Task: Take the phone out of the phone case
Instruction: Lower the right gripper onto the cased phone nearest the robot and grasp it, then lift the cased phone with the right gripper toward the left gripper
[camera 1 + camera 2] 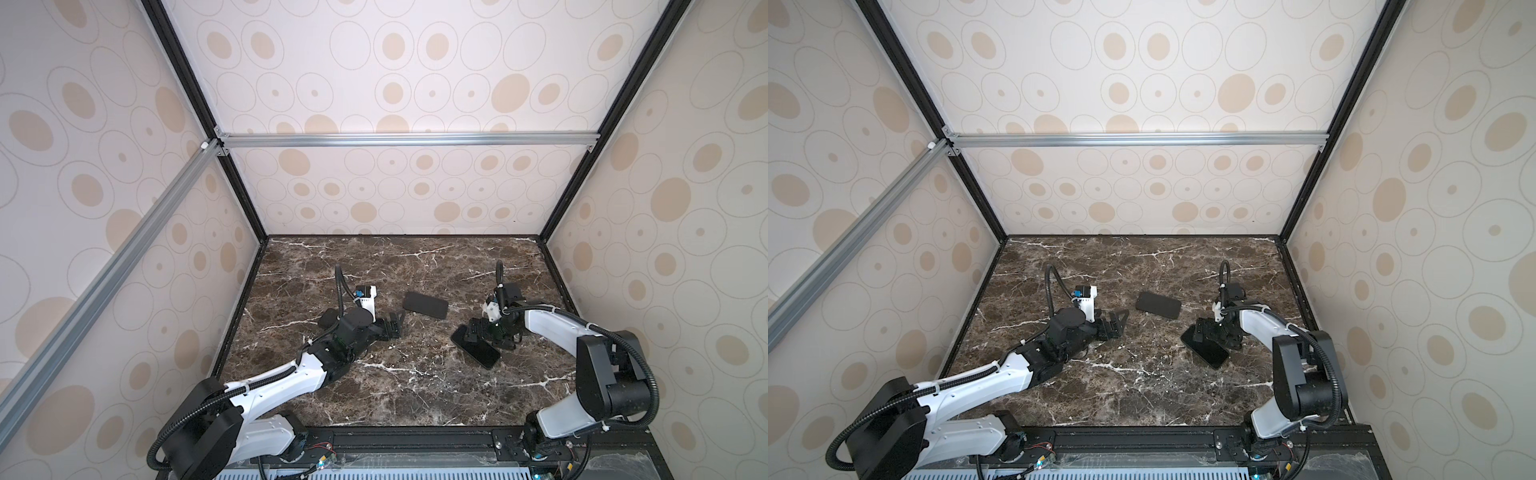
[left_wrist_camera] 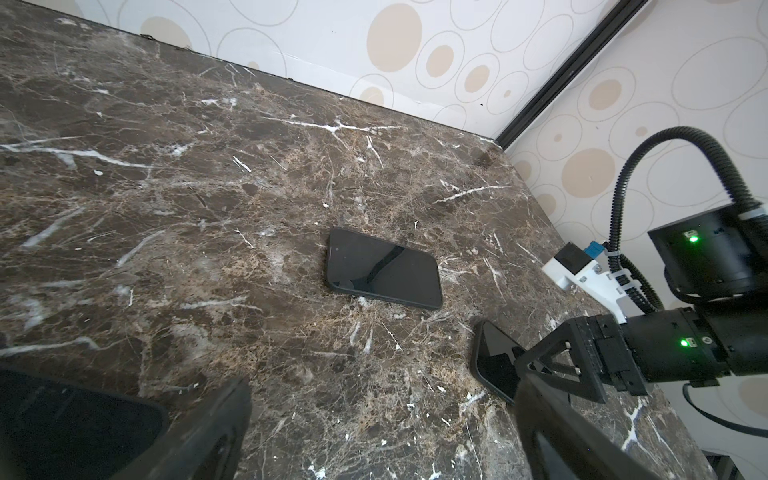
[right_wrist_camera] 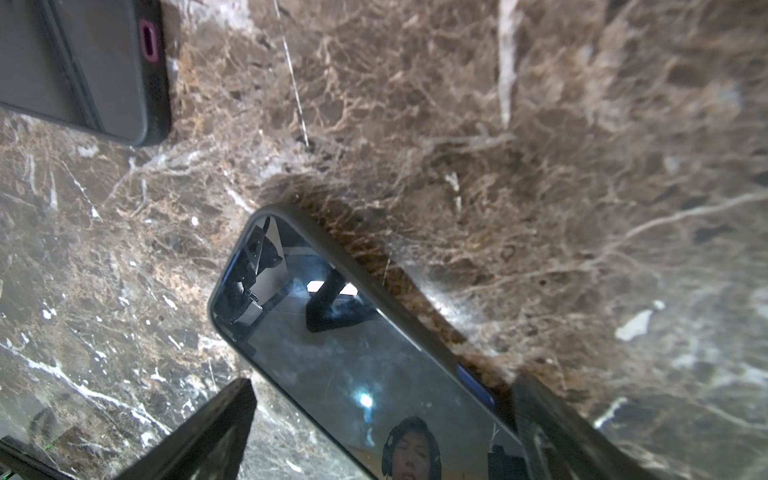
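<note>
A phone with a glossy black screen (image 3: 353, 353) lies flat on the marble inside a dark rim that has a blue side button; this rim looks like the phone case. It shows in both top views (image 1: 484, 353) (image 1: 1213, 354). My right gripper (image 3: 382, 449) (image 1: 478, 332) hovers over one end of it, open, with a finger on either side of its width. A second black slab (image 1: 426, 305) (image 2: 382, 268) with a pink-lined port hole (image 3: 147, 39) lies farther back; I cannot tell whether it is a case or a cased phone. My left gripper (image 2: 382, 449) (image 1: 395, 326) is open over bare marble.
The dark marble table (image 1: 415, 395) is closed in by patterned walls at the back and on both sides. A black rail (image 1: 415, 436) with the arm bases runs along the front edge. The right arm's wrist (image 2: 685, 345) sits low beside the phone.
</note>
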Robot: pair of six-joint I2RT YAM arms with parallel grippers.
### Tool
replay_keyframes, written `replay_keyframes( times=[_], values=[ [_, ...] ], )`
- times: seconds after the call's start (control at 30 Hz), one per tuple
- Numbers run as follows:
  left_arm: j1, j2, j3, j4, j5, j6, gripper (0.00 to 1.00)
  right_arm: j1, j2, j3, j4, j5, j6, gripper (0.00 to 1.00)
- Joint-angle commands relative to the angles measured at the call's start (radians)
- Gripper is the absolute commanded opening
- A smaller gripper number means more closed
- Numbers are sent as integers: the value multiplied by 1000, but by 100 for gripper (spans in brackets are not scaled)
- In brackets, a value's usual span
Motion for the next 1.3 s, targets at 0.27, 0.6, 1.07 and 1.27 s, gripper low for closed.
replay_keyframes(
  times=[0.27,0.6,1.07,1.27],
  values=[
    [-8,-5,19,-1,-20,0,99,44,-38,-36,-73,-14,9,100],
    [-7,-2,13,5,-38,-16,99,161,-45,-35,-91,70,18,100],
    [83,-16,-62,94,99,-107,99,318,38,36,-91,321,63,93],
    [95,-17,-71,104,132,-114,99,318,74,55,-90,335,46,89]
  ],
)
